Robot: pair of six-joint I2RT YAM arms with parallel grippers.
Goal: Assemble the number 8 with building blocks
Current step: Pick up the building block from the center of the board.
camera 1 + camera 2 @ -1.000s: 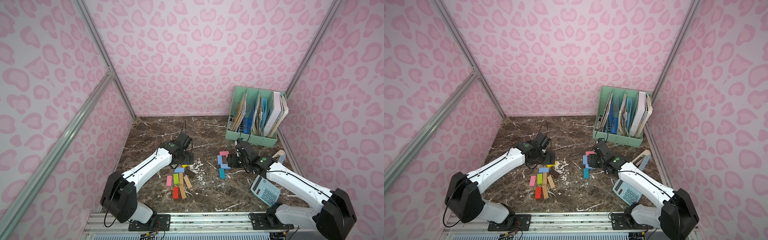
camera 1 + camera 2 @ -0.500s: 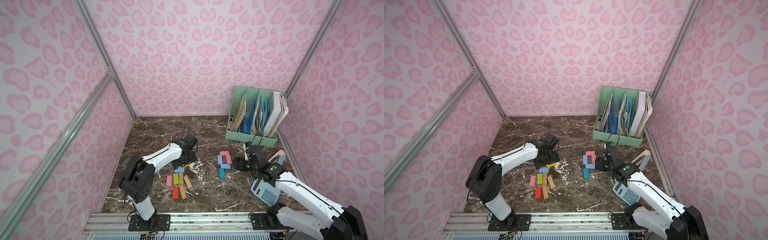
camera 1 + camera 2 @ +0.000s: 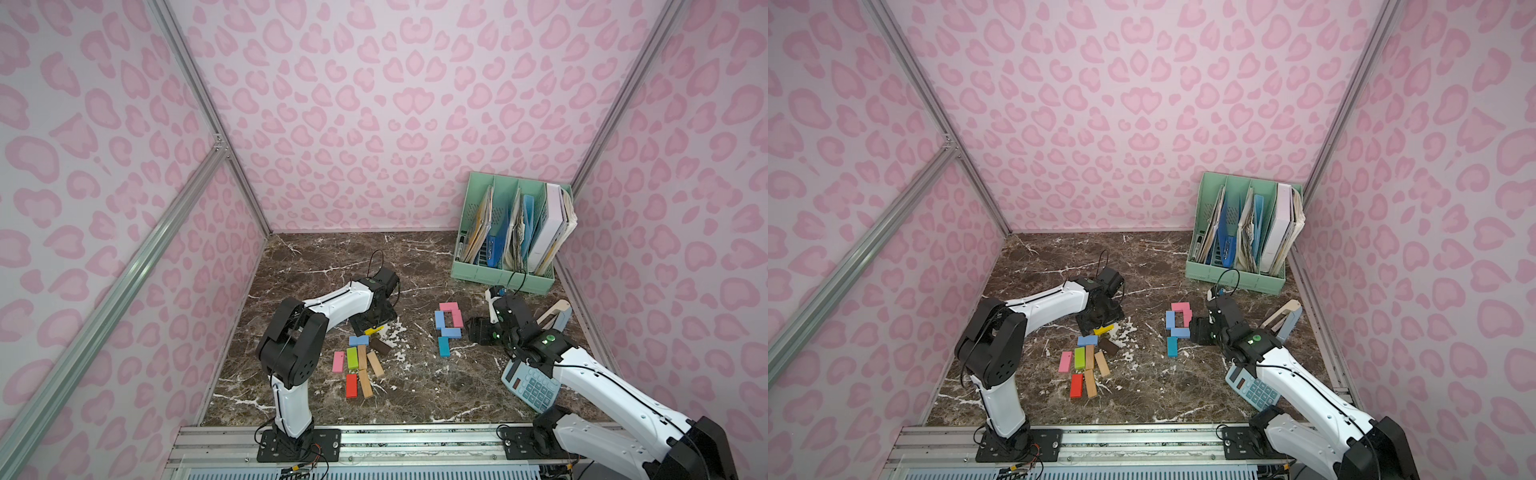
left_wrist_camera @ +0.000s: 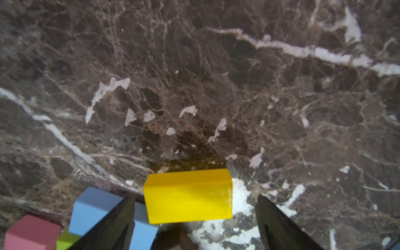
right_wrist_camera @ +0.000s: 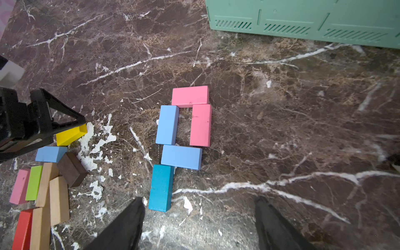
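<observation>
Brown marble table (image 3: pixel 324 257), pink-print walls around it. Both top views take in the whole cell but hide the finger gaps; the wrist views give those. Mint file organiser (image 3: pixel 505 277) sits at the far right corner, its slots packed with upright folders, loose papers, a blue file and a thick white binder in the slot nearest the wall. Pale blue calculator (image 3: pixel 534 388) lies front right, partly under the right arm. The building blocks (image 3: pixel 449 328) are in two groups. The started figure is at mid-table, clearest in the right wrist view: two pink and two light blue blocks butt into a closed loop, with a teal block (image 5: pixel 161 187) touching below its left side. The loose pile (image 3: pixel 359 361) lies left of it: pink, green, tan, red, brown and light blue. Right gripper (image 5: pixel 199 198) is spread wide and empty, held well above the table right of the figure. Left gripper (image 4: pixel 194 196) is at the pile's far end, fingers apart, straddling the yellow block (image 4: pixel 188 195). Gaps show on both sides, so no grip.
</observation>
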